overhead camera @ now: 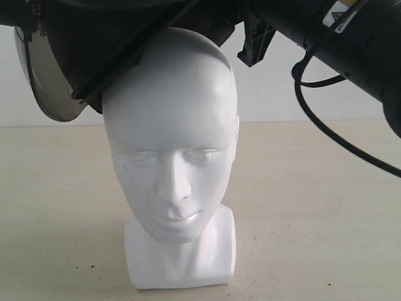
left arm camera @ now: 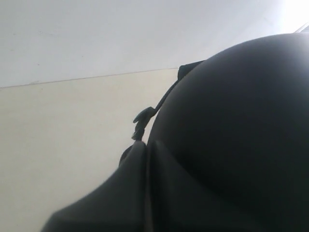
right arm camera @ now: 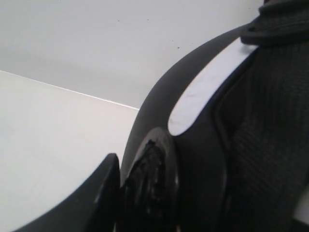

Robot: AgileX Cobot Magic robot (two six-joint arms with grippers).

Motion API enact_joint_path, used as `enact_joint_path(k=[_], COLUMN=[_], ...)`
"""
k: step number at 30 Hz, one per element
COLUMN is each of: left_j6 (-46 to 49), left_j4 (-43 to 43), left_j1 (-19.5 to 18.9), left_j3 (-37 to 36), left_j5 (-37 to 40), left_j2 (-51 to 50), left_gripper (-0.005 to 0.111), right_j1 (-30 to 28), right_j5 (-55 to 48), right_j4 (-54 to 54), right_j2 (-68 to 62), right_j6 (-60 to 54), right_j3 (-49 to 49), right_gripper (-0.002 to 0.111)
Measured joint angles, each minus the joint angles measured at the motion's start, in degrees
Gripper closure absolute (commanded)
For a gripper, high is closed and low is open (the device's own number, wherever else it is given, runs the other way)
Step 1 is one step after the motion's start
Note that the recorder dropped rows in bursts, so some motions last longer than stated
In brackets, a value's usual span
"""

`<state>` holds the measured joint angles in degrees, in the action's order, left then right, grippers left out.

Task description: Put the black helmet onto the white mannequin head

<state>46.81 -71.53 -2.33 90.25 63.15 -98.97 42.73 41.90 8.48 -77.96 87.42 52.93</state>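
Beneath the helmet (overhead camera: 94, 37), exterior alone shows mannequin head (overhead camera: 172, 125).

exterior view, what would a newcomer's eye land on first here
The glossy white mannequin head fills the middle, facing the camera on the pale table. The black helmet tilts over its crown at upper left, its visor hanging beside the head.

The right arm (overhead camera: 360, 47) slopes up from the right edge to the right gripper (right arm camera: 145, 212). Only one finger (right arm camera: 104, 193) of it shows, so its spread is unclear. The left gripper's jaws cannot be made out.
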Motion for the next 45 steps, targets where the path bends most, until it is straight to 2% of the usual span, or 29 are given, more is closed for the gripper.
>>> enact_joint_path(k=[2,3,5,45], left_j6=[-0.22,-0.22,-0.22,-1.29], left_j4=[0.24,0.24,0.88,4.46], left_j1=[0.22,0.23,0.31,3.67], left_j3=[0.00,0.00,0.00,-0.11], left_j5=[-0.41,-0.44,-0.84,-6.37], left_j2=[0.00,0.00,0.48,2.64], left_gripper=[0.102,0.102,0.102,0.102], right_j1=[0.00,0.00,0.00,0.00], right_j5=[-0.11,-0.21,-0.22,-12.87], right_j4=[-0.27,-0.27,-0.26,-3.08], right_j2=[0.00,0.00,0.02,3.77], right_j6=[0.00,0.00,0.00,-3.52], right_j3=[0.00,0.00,0.00,0.11], right_gripper=[0.093,0.079,0.066,0.065])
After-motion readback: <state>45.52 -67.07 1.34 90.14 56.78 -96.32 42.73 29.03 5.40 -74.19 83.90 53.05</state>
